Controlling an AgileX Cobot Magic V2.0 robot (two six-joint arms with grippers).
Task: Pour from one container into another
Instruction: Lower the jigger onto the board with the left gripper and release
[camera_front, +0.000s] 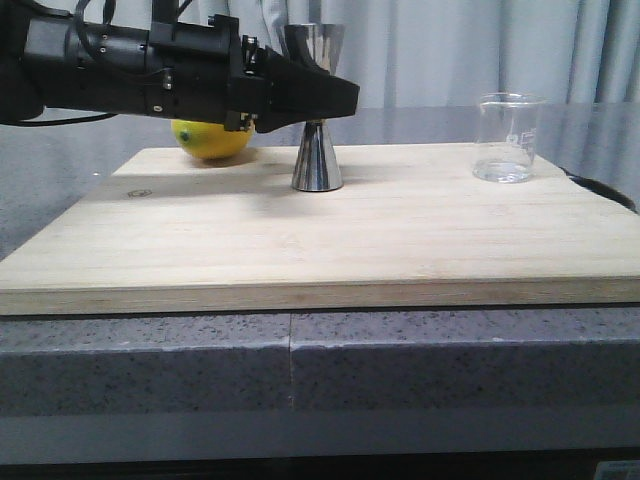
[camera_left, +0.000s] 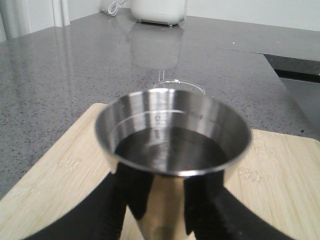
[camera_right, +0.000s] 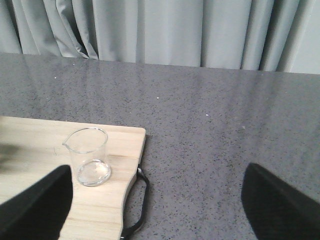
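Currently left gripper (camera_front: 318, 98) clamps the jigger (camera_front: 317, 160) at its waist, mid back edge of the board (camera_front: 300, 240). Liquid sits in its cup; a jerk spills it. Beaker (camera_front: 508, 137) at back right corner; right gripper (camera_right: 155, 200) spread wide.

We are finding no readable text. The beaker (camera_front: 508, 137), standing near the board's (camera_front: 400, 240) far right corner, is showing faint printed marks, too small to read. Inside the jigger's (camera_left: 172, 145) upper cup we are seeing engraved fill lines with tiny blurred characters, illegible.
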